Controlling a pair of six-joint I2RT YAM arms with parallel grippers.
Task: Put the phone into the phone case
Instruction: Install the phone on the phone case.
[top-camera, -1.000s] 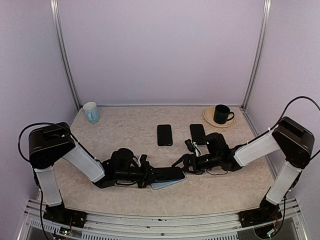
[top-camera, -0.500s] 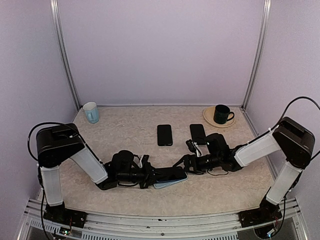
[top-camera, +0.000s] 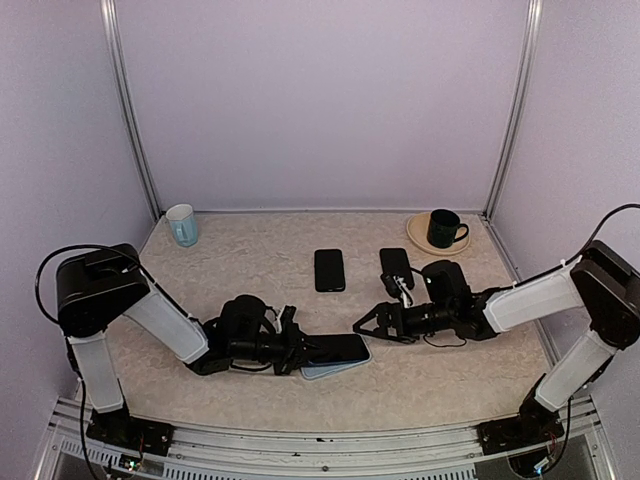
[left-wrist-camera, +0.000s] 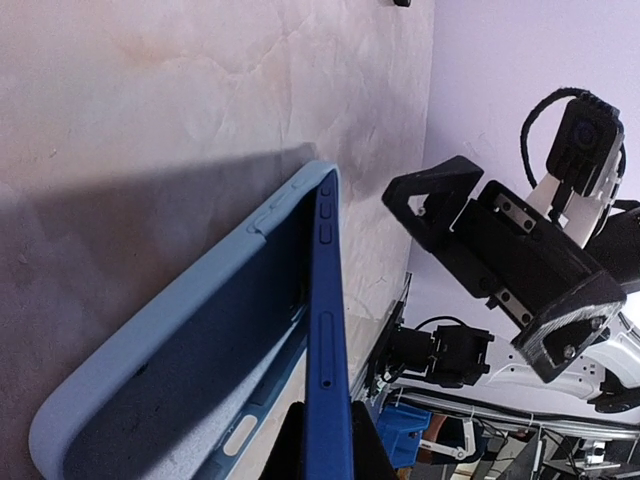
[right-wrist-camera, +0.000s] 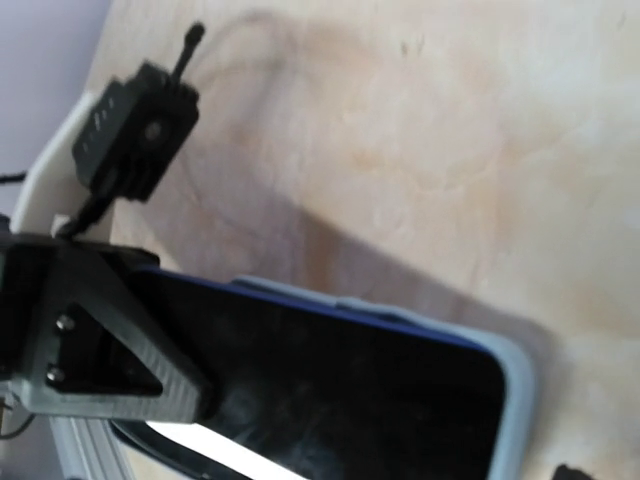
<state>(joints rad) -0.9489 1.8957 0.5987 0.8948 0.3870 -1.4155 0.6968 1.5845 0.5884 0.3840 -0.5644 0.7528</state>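
A dark blue phone (top-camera: 338, 349) with a black screen lies tilted over a light blue phone case (top-camera: 330, 370) at the table's front centre. My left gripper (top-camera: 300, 352) is shut on the phone's left end; in the left wrist view its fingers (left-wrist-camera: 320, 440) pinch the phone's blue edge (left-wrist-camera: 328, 330) above the case's hollow (left-wrist-camera: 180, 340). My right gripper (top-camera: 362, 325) is open and empty, just right of the phone and apart from it. The right wrist view shows the phone's screen (right-wrist-camera: 330, 380) with the case's rim (right-wrist-camera: 515, 400) past its far end.
Two more black phones (top-camera: 329, 270) (top-camera: 395, 265) lie flat behind the work spot. A light blue mug (top-camera: 181, 224) stands at the back left. A dark mug (top-camera: 443, 229) sits on a saucer at the back right. Walls close in on three sides.
My right gripper has drawn back to the right, off the phone's right end. The left gripper still holds the phone over the case, shifted slightly left.
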